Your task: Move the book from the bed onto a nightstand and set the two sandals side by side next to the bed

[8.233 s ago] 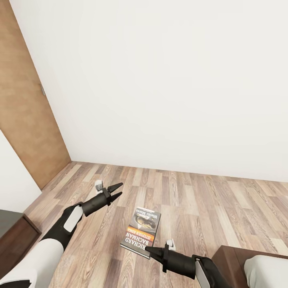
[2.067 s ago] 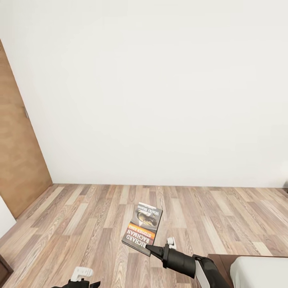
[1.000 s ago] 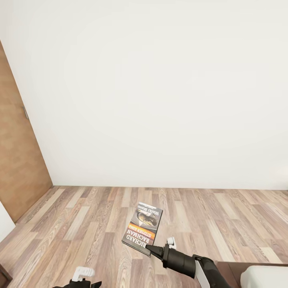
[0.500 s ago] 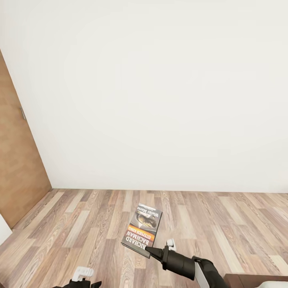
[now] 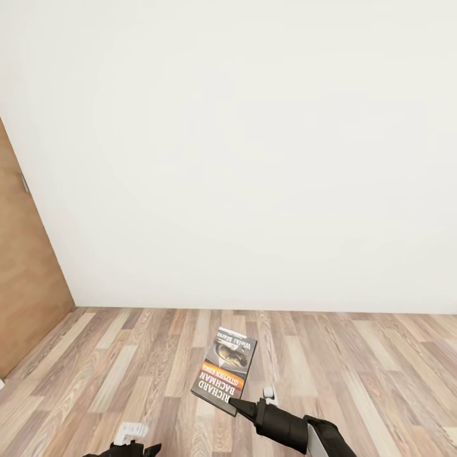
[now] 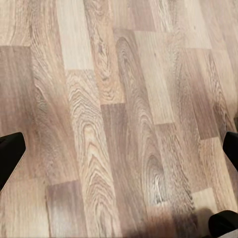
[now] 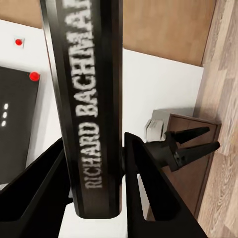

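The right claw (image 5: 233, 402) remains clamped on the thin dark-covered paperback book (image 5: 225, 370), carried above the wood-plank floor (image 5: 355, 362). The bed has left view: transit under way, nightstand unseen in the head view. Left claw (image 7: 191, 144) gapes, empty.

1. I see the book (image 5: 225, 370) with a dark grey cover photo, an orange band and white lettering; in the right wrist view its spine (image 7: 91, 106) is black with white "RICHARD BACHMAN" letters.
2. The right gripper (image 5: 236, 404) is black, with white on the forearm behind it (a small white knob sits on top).
3. The floor (image 5: 355, 362) is wood plank in mixed tan, brown and greyish streaks.
4. The wall (image 5: 254, 152) is plain white.
5. The door (image 5: 22, 298) is mid-brown wood.
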Motion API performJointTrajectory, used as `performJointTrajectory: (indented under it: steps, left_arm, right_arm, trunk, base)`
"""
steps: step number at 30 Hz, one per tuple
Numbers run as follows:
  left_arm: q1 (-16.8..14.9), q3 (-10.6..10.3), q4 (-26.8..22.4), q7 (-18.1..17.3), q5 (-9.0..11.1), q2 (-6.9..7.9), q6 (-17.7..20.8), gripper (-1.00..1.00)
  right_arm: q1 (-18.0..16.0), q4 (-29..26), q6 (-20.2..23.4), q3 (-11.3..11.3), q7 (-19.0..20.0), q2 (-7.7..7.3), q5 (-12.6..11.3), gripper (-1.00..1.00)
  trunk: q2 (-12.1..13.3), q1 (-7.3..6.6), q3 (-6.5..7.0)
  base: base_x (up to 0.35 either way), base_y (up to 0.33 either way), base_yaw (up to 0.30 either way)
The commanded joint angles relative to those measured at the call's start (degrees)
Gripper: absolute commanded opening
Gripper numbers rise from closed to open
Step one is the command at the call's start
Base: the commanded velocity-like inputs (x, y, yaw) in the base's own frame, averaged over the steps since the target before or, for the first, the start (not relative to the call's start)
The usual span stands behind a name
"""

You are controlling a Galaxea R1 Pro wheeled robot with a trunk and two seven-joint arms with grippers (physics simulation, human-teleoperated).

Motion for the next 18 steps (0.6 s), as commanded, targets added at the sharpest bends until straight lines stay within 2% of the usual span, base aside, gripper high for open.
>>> performJointTrajectory:
  steps: [1,18]
  left_arm:
    - [0.0,0.2,0.1,-0.3,0.2,0.01,0.0,1.00]
    - [0.0,0.2,0.2,-0.3,0.3,-0.42,0.0,1.00]
  right_arm:
    - [0.0,0.0,0.5,-0.3,0.2,0.06,0.1,-1.00]
    - [0.0,0.3,0.5,-0.3,0.2,0.06,0.1,-1.00]
  trunk:
    - [0.0,0.03,-0.06]
    - [0.0,0.03,-0.06]
  base:
    - [0.327,0.000,0.000]
    - [0.323,0.000,0.000]
